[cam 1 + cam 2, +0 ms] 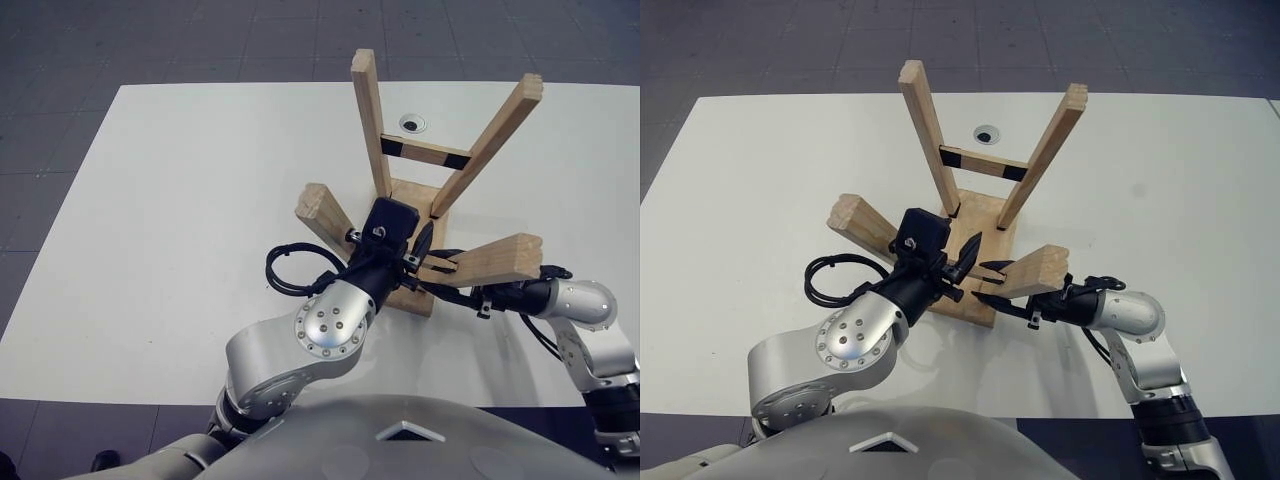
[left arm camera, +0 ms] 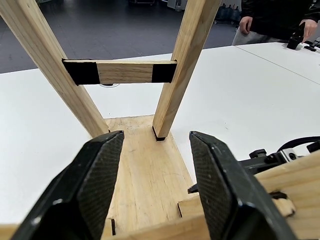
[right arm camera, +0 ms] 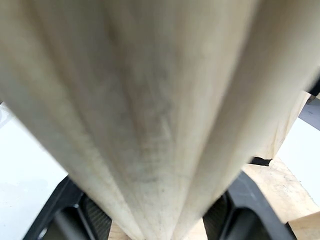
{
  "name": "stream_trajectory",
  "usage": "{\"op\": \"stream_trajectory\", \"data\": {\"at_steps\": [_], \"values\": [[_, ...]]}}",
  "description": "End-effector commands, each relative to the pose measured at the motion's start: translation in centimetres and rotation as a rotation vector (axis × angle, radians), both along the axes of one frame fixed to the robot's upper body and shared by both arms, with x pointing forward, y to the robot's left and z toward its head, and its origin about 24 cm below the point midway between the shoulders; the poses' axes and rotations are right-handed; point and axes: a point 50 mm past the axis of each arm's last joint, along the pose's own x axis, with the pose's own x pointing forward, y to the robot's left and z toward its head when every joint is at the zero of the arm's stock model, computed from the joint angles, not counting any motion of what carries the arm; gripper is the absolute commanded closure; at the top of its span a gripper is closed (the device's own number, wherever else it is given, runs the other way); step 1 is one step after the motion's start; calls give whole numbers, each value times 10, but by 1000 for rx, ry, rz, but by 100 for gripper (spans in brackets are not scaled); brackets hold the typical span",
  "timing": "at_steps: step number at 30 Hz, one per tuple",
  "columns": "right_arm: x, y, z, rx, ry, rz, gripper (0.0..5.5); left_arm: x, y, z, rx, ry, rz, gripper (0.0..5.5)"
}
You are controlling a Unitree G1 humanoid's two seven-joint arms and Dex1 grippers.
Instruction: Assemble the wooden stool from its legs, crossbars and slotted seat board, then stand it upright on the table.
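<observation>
Slotted seat board (image 2: 145,175) lying flat on the white counter (image 1: 180,200), right of centre, with four legs pointing up. The two far legs (image 1: 368,120) stand steep and are joined by a crossbar (image 1: 425,152) with black ends. The near left leg (image 1: 322,212) and near right leg (image 1: 495,260) splay toward the robot. The left gripper (image 2: 155,140) hovers over the board between the near legs, fingers spread and holding nothing. The right gripper (image 1: 995,283) is closed around the near right leg close to the board. Bare counter opens wide to the robot's left; the board's near end lies toward the near edge. A round hole (image 1: 412,123) sits beyond the crossbar. The left wrist view adds the dark slot where a far leg meets the board; the right wrist view, wood grain between dark pads (image 3: 95,215)
</observation>
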Motion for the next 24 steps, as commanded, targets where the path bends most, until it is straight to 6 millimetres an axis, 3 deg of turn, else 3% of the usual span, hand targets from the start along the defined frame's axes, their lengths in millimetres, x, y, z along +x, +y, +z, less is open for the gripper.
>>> {"op": "stream_trajectory", "data": {"at_steps": [1,4,9,13,17,21,24], "values": [[-11,-6,-34,-209,226,33,342,-18,-16,13,-166,67,-7,305],[-12,-5,-42,-252,259,49,342,-12,-12,35,-223,-78,-6,305],[-3,-5,-53,-314,269,74,342,13,11,64,-272,-280,101,305],[9,-5,-54,-329,246,70,342,29,35,94,-379,-412,188,305],[16,-3,-54,-327,232,73,342,33,62,133,-571,-555,242,305],[19,-3,-51,-330,237,84,342,36,115,172,-713,-686,250,305],[18,-4,-47,-334,271,123,342,45,168,184,-624,-694,324,305]]}}
